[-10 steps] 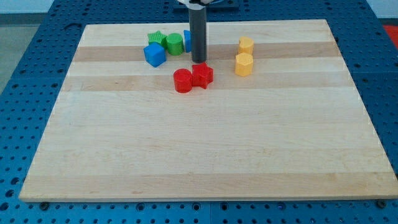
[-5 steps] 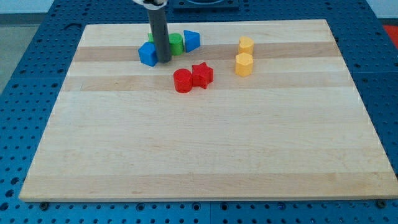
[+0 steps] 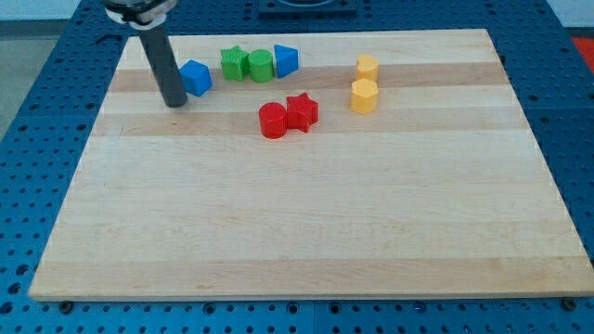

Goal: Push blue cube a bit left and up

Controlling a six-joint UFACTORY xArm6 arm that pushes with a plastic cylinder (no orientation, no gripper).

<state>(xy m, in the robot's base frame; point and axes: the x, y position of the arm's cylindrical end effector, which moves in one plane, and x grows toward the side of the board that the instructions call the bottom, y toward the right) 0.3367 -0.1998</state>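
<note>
The blue cube [image 3: 197, 76] sits near the board's top left. My tip [image 3: 174, 103] rests on the board just left of and slightly below the cube, close to it or touching its left side. The dark rod rises from the tip toward the view's top left. To the cube's right stand a green star [image 3: 233, 63], a green cylinder [image 3: 260, 66] and a second blue block with a slanted top [image 3: 287, 60], in a row.
A red cylinder [image 3: 272, 121] and a red star [image 3: 302, 111] touch each other near the board's upper middle. Two yellow blocks [image 3: 368, 67] [image 3: 364, 95] stand one above the other to the right. The wooden board [image 3: 306, 223] lies on a blue perforated table.
My tip swept left from beside the right blue block, past the green blocks, to the cube's left. The blue cube moved left and slightly up, away from the green star.
</note>
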